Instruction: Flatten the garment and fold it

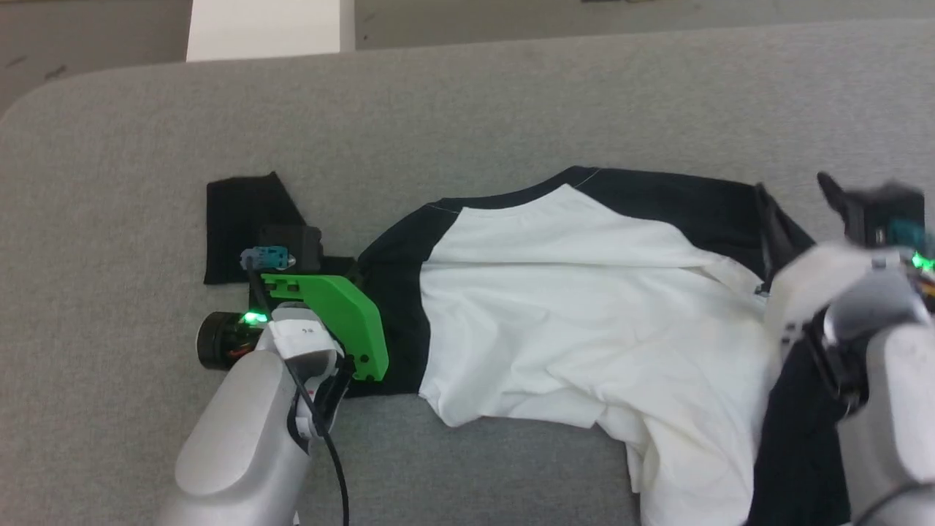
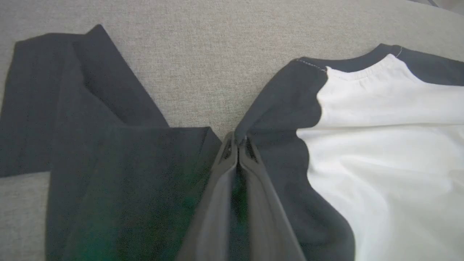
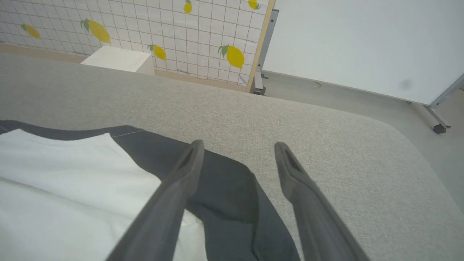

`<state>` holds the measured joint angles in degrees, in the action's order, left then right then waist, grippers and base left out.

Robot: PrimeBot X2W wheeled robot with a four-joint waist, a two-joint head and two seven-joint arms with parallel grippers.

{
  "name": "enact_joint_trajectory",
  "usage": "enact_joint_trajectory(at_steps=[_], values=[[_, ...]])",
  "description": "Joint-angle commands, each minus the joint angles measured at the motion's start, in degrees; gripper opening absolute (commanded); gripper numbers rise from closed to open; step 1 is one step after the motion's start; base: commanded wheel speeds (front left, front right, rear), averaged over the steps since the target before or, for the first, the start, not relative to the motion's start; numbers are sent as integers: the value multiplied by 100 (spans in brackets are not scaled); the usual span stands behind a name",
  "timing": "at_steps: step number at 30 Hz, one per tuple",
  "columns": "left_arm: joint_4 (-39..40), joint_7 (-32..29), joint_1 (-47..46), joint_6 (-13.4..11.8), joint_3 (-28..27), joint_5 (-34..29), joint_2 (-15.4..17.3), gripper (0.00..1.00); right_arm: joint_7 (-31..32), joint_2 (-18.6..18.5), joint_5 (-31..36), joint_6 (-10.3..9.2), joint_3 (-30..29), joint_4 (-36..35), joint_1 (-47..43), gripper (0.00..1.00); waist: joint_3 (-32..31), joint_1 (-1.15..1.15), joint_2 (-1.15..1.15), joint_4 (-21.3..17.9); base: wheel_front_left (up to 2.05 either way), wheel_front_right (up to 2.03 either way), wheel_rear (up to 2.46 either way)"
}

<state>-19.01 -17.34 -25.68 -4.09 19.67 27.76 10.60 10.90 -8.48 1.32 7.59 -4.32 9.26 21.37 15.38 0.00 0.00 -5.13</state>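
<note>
Garment [image 1: 584, 292] lies rumpled on your grey table [image 1: 511, 109]; your left gripper [image 2: 237, 142] pinches its black sleeve [image 2: 108, 163], your right gripper [image 3: 239, 146] hangs spread above the other sleeve [image 3: 224, 195].

garment [image 1: 584, 292]: soft cloth, matt, creased | tabletop [image 1: 511, 102]: grey woven fabric cover, matt, slightly coarse | right pincer [image 3: 237, 152] fingers [image 3: 170, 203]: dark plastic, smooth, dull | bracket [image 1: 336, 307]: green plastic, smooth, slight gloss | left forearm [image 1: 234, 438]: pale grey shell, smooth, satin sheen | wall panel [image 3: 145, 21]: lemon-printed grid, smooth
</note>
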Motion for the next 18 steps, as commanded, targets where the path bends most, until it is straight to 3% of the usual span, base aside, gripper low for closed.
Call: enact_joint_trajectory(at_steps=[1,8,18], values=[[57,15,-39,15,22,22,-10,0,179,-74,-3,-10,17,244,268,100,220,0,0,180,0,0,0],[206,24,-234,47,129,-9,-71,0,1043,-542,-250,-10,369,1543,1274,100,594,0,0,439,0,0,0],[356,25,-393,59,186,5,-90,0,2136,-1016,-790,-10,1266,2506,2110,100,953,0,0,634,0,0,0]])
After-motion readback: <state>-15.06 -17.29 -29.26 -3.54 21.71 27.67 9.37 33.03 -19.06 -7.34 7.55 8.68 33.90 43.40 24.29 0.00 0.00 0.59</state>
